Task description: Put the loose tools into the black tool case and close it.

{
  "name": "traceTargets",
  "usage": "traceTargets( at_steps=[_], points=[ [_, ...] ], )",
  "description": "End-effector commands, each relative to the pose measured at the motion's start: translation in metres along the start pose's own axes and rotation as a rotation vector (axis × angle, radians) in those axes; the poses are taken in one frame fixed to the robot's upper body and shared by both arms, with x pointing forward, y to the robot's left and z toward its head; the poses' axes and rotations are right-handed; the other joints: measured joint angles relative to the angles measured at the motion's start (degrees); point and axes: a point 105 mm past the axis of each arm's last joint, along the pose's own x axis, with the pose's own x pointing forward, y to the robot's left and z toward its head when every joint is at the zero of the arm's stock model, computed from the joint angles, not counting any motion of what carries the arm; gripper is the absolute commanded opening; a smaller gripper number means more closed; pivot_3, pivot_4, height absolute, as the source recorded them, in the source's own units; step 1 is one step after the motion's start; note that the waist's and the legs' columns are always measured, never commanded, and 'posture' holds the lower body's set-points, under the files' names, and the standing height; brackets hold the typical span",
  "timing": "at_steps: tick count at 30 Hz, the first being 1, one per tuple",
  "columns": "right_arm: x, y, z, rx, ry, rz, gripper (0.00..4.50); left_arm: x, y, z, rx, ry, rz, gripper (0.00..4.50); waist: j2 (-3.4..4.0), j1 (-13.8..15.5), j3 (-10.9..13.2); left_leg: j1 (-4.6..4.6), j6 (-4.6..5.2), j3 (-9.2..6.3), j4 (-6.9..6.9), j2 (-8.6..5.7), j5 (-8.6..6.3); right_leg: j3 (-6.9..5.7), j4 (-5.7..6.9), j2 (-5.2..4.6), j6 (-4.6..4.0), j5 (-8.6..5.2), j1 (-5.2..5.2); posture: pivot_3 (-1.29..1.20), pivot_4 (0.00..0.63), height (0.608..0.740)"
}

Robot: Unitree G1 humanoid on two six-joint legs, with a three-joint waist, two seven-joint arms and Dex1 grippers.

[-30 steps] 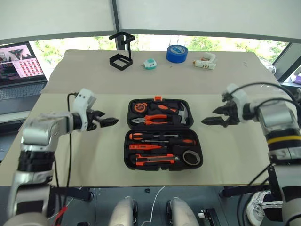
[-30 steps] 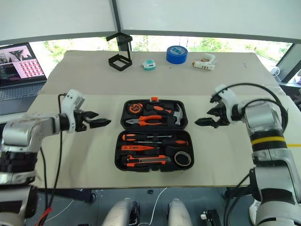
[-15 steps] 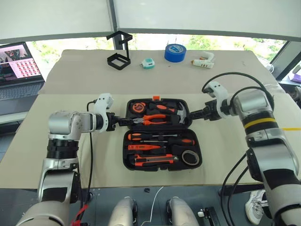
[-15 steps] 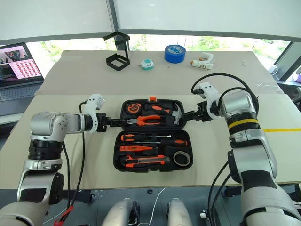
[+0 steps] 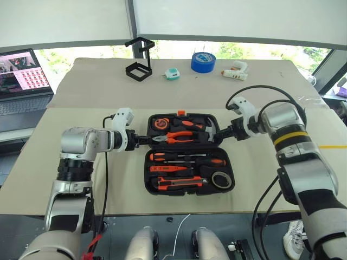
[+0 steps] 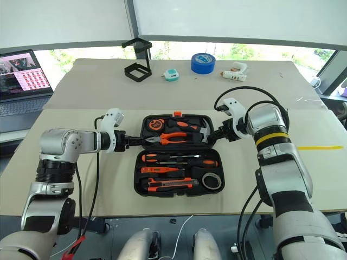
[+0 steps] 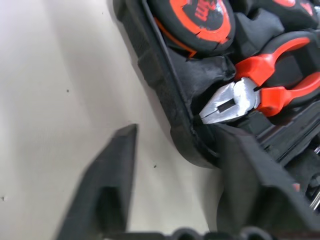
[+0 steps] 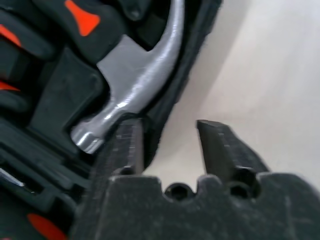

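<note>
The black tool case (image 5: 147,179) lies open on the table. Its near half holds two screwdrivers (image 5: 184,157), the tester pen (image 5: 171,169), the utility knife (image 5: 179,183) and the small tape roll (image 5: 219,180). Pliers (image 7: 235,100) and a hammer (image 8: 135,85) sit in the far half. My left gripper (image 5: 145,139) is at the far half's left end, its fingers (image 7: 107,190) straddling the rim (image 7: 165,95), with a gap on the outer side. My right gripper (image 5: 219,134) straddles the right rim (image 8: 172,100) beside the hammer head, its jaws also apart.
At the table's far edge stand a black wire-frame stand (image 5: 140,57), a small teal tape measure (image 5: 172,73), a big blue tape roll (image 5: 204,62) and a white glue gun (image 5: 236,71). A laptop (image 5: 21,78) sits off the table at the far left.
Both grippers have come in from either side of the table and down to the ends of the case's far half. In the last half second they barely moved.
</note>
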Motion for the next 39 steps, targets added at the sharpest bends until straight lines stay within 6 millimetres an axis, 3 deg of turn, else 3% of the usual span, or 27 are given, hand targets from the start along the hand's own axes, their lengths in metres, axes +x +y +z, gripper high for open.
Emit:
traceTargets(
  at_steps=[1,2,4,8,10,12,14,17,20,23,28,30,31,33,37,38,39],
  points=[
    [0.004,-0.021,-0.029,0.044,0.098,-0.107,0.45,0.001,0.005,0.004,-0.02,-0.032,0.015,0.82,-0.22,0.02,-0.17,0.06,0.0,0.0,0.0,0.0,0.0,0.0,0.0,0.0,0.0,0.0,0.04,0.0,0.15,0.74],
    [0.005,-0.02,-0.026,0.055,0.08,-0.102,0.16,0.002,0.005,0.005,-0.031,-0.056,0.004,0.45,-0.3,0.05,-0.23,0.12,-0.02,-0.01,0.0,0.01,0.01,0.0,0.01,0.0,0.0,0.0,0.1,0.0,0.15,0.74],
    [0.008,-0.017,-0.017,0.061,0.013,-0.079,0.0,0.003,0.005,0.008,-0.048,-0.098,-0.015,0.01,-0.35,0.18,-0.27,0.3,-0.02,-0.01,-0.01,0.03,0.01,0.0,0.0,-0.01,-0.01,0.0,0.26,0.0,0.15,0.74],
    [0.002,-0.008,0.019,-0.12,-0.218,-0.041,0.0,-0.004,0.001,0.023,-0.039,-0.255,-0.078,0.01,-0.42,-0.22,-0.3,0.85,-0.02,-0.04,-0.05,0.13,-0.01,-0.04,-0.13,-0.03,-0.03,0.01,0.82,0.0,0.15,0.74],
    [-0.012,0.006,0.037,-0.32,-0.382,0.0,0.0,-0.019,-0.004,0.032,0.037,-0.403,-0.137,0.01,-0.43,-0.5,-0.29,0.83,-0.11,-0.03,-0.08,0.15,-0.04,0.02,-0.08,-0.04,-0.05,0.02,0.73,0.0,0.15,0.74],
    [-0.026,0.019,0.041,-0.501,-0.495,0.015,0.0,-0.036,-0.011,0.033,0.156,-0.519,-0.197,0.01,-0.44,-0.58,-0.28,0.69,-0.15,-0.02,-0.18,0.15,0.0,0.06,-0.05,-0.04,-0.05,0.02,0.54,0.0,0.15,0.74],
    [-0.034,0.023,0.035,-0.661,-0.548,-0.028,0.0,-0.049,-0.016,0.027,0.244,-0.603,-0.246,0.01,-0.42,-0.56,-0.28,0.03,-0.36,0.05,-0.23,0.16,0.19,0.12,0.19,-0.03,-0.06,0.03,-0.24,0.0,0.15,0.74],
    [-0.045,0.029,0.015,-0.958,-0.592,-0.104,0.0,-0.072,0.0,0.009,0.259,-0.71,-0.225,0.01,-0.41,-0.54,-0.27,-0.36,-0.7,0.11,-0.27,0.2,0.39,0.09,0.26,0.01,-0.07,0.04,-0.64,0.0,0.15,0.74],
    [-0.058,0.033,0.011,-0.968,-0.72,-0.153,0.0,-0.082,0.008,-0.014,0.409,-0.701,-0.173,0.01,-0.41,-0.8,-0.27,-0.46,-0.58,0.21,-0.32,0.26,0.32,0.09,0.03,0.02,-0.06,0.04,-0.71,0.0,0.15,0.74],
    [-0.062,0.032,-0.008,-1.097,-0.76,-0.23,0.0,-0.087,0.011,-0.026,0.537,-0.716,-0.11,0.01,-0.41,-0.62,-0.26,-0.44,-0.07,0.24,-0.34,0.27,0.02,0.09,-0.07,-0.01,-0.07,0.04,-0.71,0.0,0.15,0.74],
    [-0.044,0.03,-0.061,-1.294,-0.717,-0.258,0.0,-0.086,0.007,-0.054,0.641,-0.703,-0.062,0.01,-0.4,-0.19,-0.26,-0.15,0.1,0.29,-0.27,0.26,-0.08,0.07,-0.45,-0.08,-0.08,0.03,-0.32,0.0,0.15,0.74],
    [-0.043,0.024,-0.072,-1.317,-0.706,-0.294,0.0,-0.086,0.004,-0.067,0.661,-0.663,-0.088,0.01,-0.4,-0.23,-0.26,0.01,0.18,0.3,-0.28,0.27,-0.13,0.05,-0.59,-0.09,-0.08,0.03,-0.1,0.0,0.15,0.74],
    [-0.041,0.021,-0.08,-1.31,-0.68,-0.283,0.66,-0.087,0.002,-0.073,0.666,-0.641,-0.097,0.56,-0.4,-0.24,-0.27,0.03,0.19,0.3,-0.28,0.27,-0.14,0.05,-0.61,-0.1,-0.08,0.03,-0.05,0.0,0.15,0.74],
    [-0.039,0.016,-0.095,-1.278,-0.634,-0.255,0.96,-0.091,0.003,-0.081,0.635,-0.628,-0.085,0.84,-0.39,-0.18,-0.27,0.09,0.22,0.33,-0.28,0.27,-0.16,0.08,-0.61,-0.13,-0.08,0.03,0.0,0.0,0.15,0.74],
    [-0.048,0.007,-0.104,-1.244,-0.613,-0.27,2.31,-0.1,0.007,-0.099,0.584,-0.571,-0.072,2.22,-0.39,-0.45,-0.27,0.09,0.27,0.38,-0.29,0.33,-0.19,0.09,-0.64,-0.15,-0.08,0.02,-0.01,0.0,0.15,0.74],
    [-0.053,0.007,-0.108,-1.248,-0.598,-0.258,2.89,-0.105,0.01,-0.102,0.583,-0.554,-0.064,2.65,-0.4,-0.54,-0.27,0.16,0.27,0.39,-0.27,0.36,-0.18,0.11,-0.59,-0.14,-0.09,0.04,0.03,0.0,0.15,0.74],
    [-0.06,0.007,-0.109,-1.219,-0.608,-0.262,3.02,-0.11,0.015,-0.101,0.557,-0.553,-0.059,2.65,-0.4,-0.51,-0.27,0.21,0.27,0.37,-0.25,0.39,-0.18,0.1,-0.59,-0.1,-0.12,0.06,0.1,0.0,0.15,0.74]
  ],
)
